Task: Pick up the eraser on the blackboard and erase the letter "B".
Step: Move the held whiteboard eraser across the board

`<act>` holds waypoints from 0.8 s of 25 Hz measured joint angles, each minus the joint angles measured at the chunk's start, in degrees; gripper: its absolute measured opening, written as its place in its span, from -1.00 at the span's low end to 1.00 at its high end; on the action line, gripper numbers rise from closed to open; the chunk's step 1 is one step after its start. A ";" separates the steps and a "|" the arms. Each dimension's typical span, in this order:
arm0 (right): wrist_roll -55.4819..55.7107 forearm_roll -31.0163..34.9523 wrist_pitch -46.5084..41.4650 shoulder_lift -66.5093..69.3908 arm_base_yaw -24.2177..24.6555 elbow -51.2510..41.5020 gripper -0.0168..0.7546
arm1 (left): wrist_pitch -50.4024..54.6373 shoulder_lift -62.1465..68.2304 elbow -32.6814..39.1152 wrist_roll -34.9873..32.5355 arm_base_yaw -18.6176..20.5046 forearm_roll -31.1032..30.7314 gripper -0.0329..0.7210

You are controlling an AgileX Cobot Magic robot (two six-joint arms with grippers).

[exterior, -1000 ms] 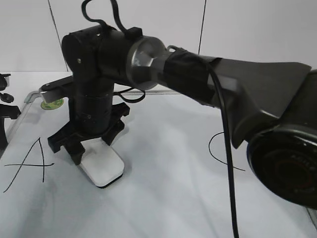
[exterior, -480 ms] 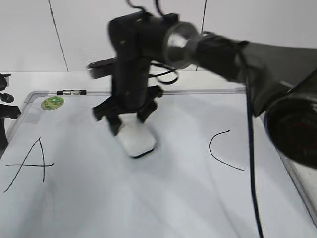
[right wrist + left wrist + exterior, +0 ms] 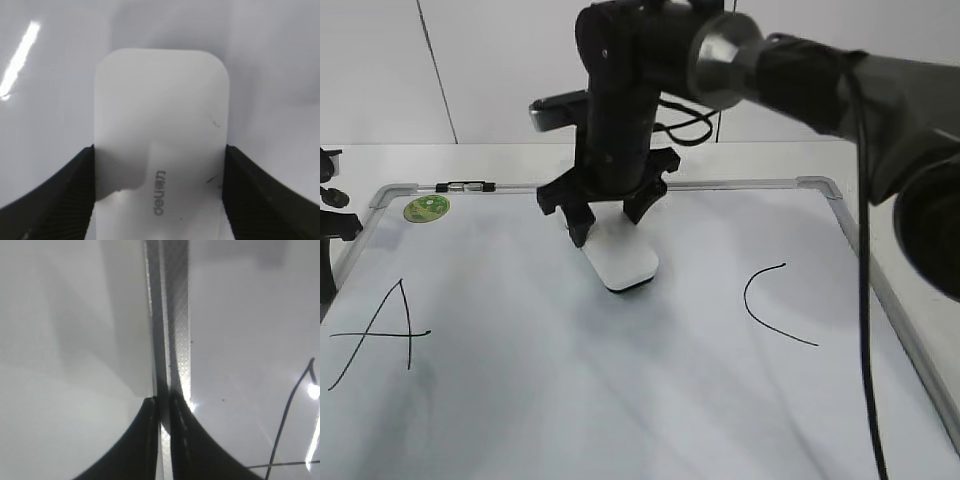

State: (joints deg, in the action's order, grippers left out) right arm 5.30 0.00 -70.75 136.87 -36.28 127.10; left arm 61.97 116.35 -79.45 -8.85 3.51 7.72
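The right pincer is clamped across the white eraser, its two ribbed fingers pressing the long sides near the end with the small grey lettering, as the right wrist view shows. In the exterior view the eraser is held just above the board in the upper middle, its dark underside toward the writing surface; whether it is fully flat or slightly tipped I cannot tell. It is between the black "A" on the left and the black "C" on the right, well apart from both, and no stroke of a "B" shows in the bare white stretch between them, so the wiping looks largely done or close to it. To do the step well, I judge the arm should hold the eraser flat with even downward pressure, so the whole felt face rubs and not just an edge, and sweep only within the middle zone, stopping short of the "A" and the "C". The grip is near one end, so a hard push could pivot the eraser between the fingers. The left pincer is drawn narrow, with a thin slit between its tips, holding nothing, above the board's grey frame near the "A". A green sticker sits in the far left corner, out of the way.
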 joint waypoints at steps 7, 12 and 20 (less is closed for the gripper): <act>0.00 -1.78 -0.36 -9.33 0.14 -0.15 0.52 | 0.00 0.00 0.00 0.00 0.00 0.00 -0.86; 0.66 -3.13 -0.45 -16.74 3.40 -5.89 0.52 | 0.00 0.00 0.00 0.00 0.00 0.04 -0.86; 3.28 -4.14 -0.58 -30.50 14.48 -25.99 0.52 | 0.20 0.00 0.00 0.00 0.00 0.04 -0.86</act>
State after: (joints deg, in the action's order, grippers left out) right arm 8.57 -4.14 -71.32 106.37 -21.80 101.10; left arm 62.18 116.35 -79.45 -8.85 3.51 7.76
